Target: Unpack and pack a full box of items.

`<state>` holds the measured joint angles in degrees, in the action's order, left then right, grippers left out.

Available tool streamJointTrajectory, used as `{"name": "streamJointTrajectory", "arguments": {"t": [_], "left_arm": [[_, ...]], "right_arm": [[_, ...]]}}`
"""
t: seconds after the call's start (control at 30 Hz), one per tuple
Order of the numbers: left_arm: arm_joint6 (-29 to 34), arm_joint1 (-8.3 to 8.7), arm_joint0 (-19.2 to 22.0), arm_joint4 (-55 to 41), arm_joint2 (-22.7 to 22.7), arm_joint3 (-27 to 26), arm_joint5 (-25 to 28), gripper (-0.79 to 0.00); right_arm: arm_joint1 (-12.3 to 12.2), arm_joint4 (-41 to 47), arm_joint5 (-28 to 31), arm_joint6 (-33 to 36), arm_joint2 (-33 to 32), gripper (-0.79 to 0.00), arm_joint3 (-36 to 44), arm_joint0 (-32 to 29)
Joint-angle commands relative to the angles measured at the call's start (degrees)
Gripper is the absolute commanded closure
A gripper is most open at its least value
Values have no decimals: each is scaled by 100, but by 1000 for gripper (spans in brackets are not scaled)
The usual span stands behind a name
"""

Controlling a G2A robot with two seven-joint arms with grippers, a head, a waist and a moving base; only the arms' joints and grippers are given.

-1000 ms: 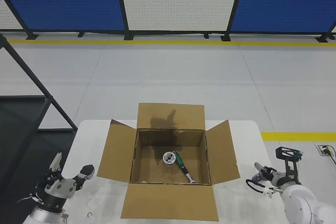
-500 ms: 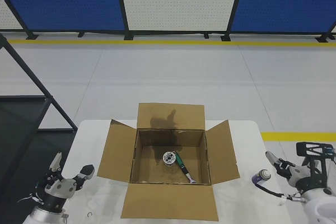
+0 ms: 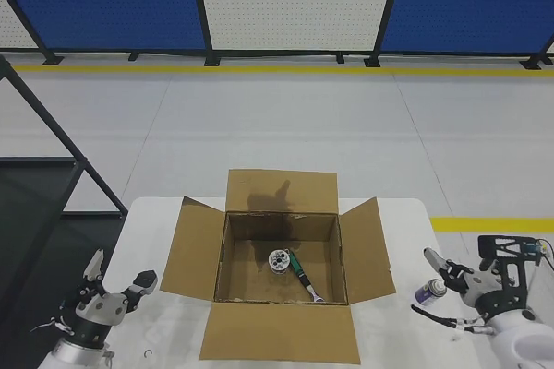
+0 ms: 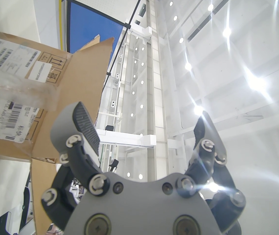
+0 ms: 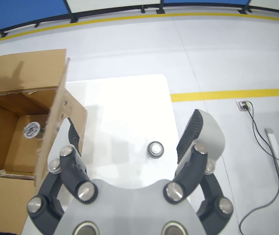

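We note tiny dark loop (image 3: 148, 351) on table (image 3: 397, 323) by left arm: too small for us to name. Round item (image 3: 279, 260) in cardboard box (image 3: 282, 318): face pattern too fine to read. In right wrist view, box flap (image 5: 63, 113) hides nearly all of green-handled wrench (image 3: 305, 277). Small can (image 5: 155, 149) seen end-on, body hidden under its top. In left wrist view, box cut off by picture edge; blurred clear film (image 4: 19, 86) lies over its labels, and we cannot tell what it is.

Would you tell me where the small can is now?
In the top view, the small can stands right of the box, near the right tool.
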<state>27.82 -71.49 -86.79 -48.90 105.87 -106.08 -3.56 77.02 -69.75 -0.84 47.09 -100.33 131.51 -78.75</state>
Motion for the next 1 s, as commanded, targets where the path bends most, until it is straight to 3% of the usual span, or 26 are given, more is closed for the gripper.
{"name": "streamJointTrajectory", "arguments": {"t": [0.0, 0.27, 0.57, 0.97], "left_arm": [[-53, 5, 23, 14, 3, 22, -33, -785], [-66, 24, -43, 9, 105, 111, -46, -785], [135, 37, -151, 8, 22, 27, -169, -785], [135, 37, -151, 8, 22, 27, -169, -785]], "right_arm": [[-13, 39, 231, -30, 141, -785, 114, 49], [-58, -80, 858, 417, 1261, -785, 183, 818], [17, -409, 493, 763, 2555, -785, -534, 1986], [17, -409, 493, 763, 2555, -785, -534, 1986]]}}
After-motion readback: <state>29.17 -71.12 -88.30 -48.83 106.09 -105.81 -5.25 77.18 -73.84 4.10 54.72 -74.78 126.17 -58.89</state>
